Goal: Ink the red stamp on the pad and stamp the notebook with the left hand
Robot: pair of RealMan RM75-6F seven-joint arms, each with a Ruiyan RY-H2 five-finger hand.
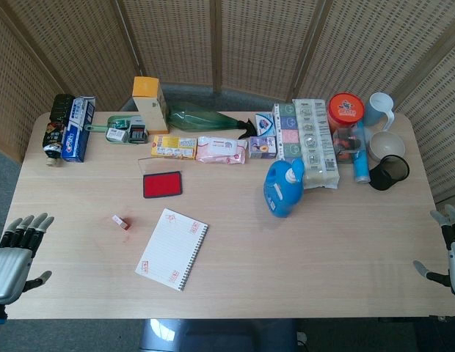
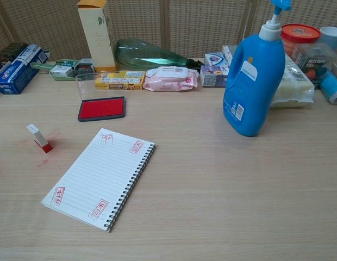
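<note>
A small red stamp (image 1: 121, 221) (image 2: 40, 138) stands alone on the table, left of the notebook. The spiral notebook (image 1: 172, 248) (image 2: 100, 178) lies open on a lined page that carries several red stamp marks. Behind it sits the red ink pad (image 1: 162, 184) (image 2: 101, 109), uncovered. My left hand (image 1: 16, 253) hovers at the table's front left corner, fingers spread, holding nothing, well left of the stamp. My right hand (image 1: 449, 246) shows only partly at the right edge, fingers apart and empty. The chest view shows neither hand.
A blue detergent bottle (image 1: 284, 187) (image 2: 252, 81) stands right of centre. Along the back run boxes, a green bottle (image 1: 202, 119), a pink wipes pack (image 1: 221, 149), a packet row, cups and a red-lidded tub (image 1: 346, 110). Red ink smudges mark the table near the stamp.
</note>
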